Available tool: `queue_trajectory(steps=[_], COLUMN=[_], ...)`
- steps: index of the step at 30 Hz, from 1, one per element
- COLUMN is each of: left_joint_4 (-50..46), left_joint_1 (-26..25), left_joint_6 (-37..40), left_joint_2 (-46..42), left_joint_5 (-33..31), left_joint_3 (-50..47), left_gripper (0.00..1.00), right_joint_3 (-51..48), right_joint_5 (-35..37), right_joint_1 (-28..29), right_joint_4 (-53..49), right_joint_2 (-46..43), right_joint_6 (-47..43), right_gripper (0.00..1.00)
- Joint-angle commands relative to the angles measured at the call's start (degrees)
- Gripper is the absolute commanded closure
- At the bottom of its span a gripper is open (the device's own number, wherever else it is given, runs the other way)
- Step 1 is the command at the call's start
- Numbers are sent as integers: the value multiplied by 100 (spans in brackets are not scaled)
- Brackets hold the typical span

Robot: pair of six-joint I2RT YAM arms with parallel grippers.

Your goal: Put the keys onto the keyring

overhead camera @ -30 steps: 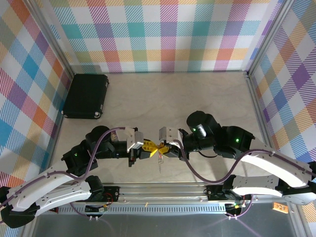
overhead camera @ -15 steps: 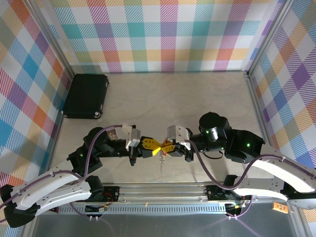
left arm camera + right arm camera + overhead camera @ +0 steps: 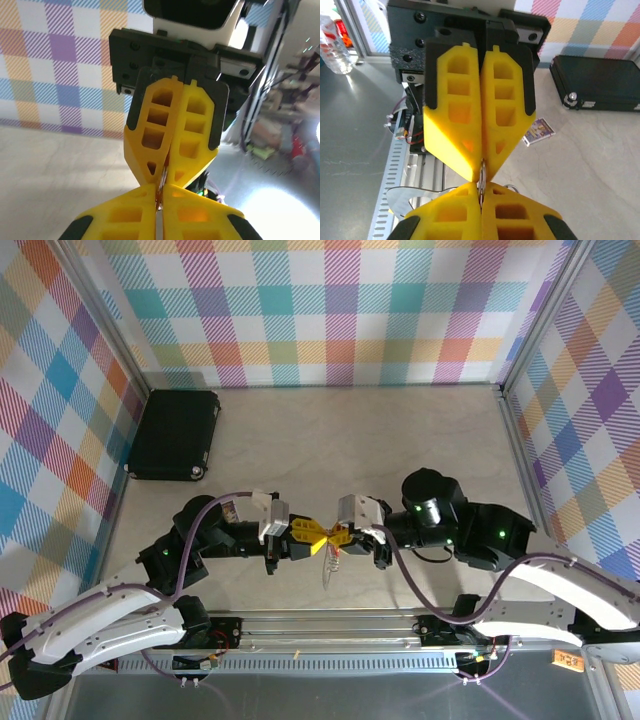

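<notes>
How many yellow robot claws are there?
2. The left gripper, on the left, pinches the red key; the right gripper, on the right, pinches the keyring. Their tips meet.

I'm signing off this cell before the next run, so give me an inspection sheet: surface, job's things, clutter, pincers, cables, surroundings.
Surface: pale table, no spills seen.
Job's things: keyring dangles in mid-air over the table. Of the key, just a pinched red sliver is visible.
Clutter: black case at far left, with a small card lying near it.
Pincers: left pincer is shut, apparently on the key. Right pincer is shut on the keyring wire. Their tips face each other, almost touching.
Cables: purple cables loop along both arms, clear of the tips.
Surroundings: plaid walls, and a metal rail at the near edge.
</notes>
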Motion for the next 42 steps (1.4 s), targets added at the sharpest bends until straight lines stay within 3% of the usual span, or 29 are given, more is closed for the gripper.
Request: queue_trajectory(steps=[1,9,15,21,25,33,38,42], left_joint_4=[-1021,-1226,-1106,-752,-173,827,1126,1193], left_joint_1=[-2,-2,-2,-2,-8,-2,-7,-2], left_joint_6=[631,813,765,555,227,-339,-452,-473], left_joint_2=[-20,97,17,-393,-607,-535,-475,-437], left_joint_5=[-450,-474,-462,-511,-375,-5,60,66], left_joint_3=[463,529,437,257,41,-312,-405,-458], left_gripper=[87,85,100,100,100,100,100,100], right_joint_3=[299,490,509,451,217,-353,-470,-445], right_joint_5=[55,-127,-239,-312,-377,-572,-565,-463], right_joint_1=[31,31,58,67,67,67,67,67], right_joint_4=[-303,-454,-479,-379,-5,948,1120,1067], right_joint_2=[248,552,668,585,370,-48,-215,-244], right_joint_6=[-237,-205,-116,-52,112,507,552,505], right_gripper=[100,100,100,100,87,82,84,94])
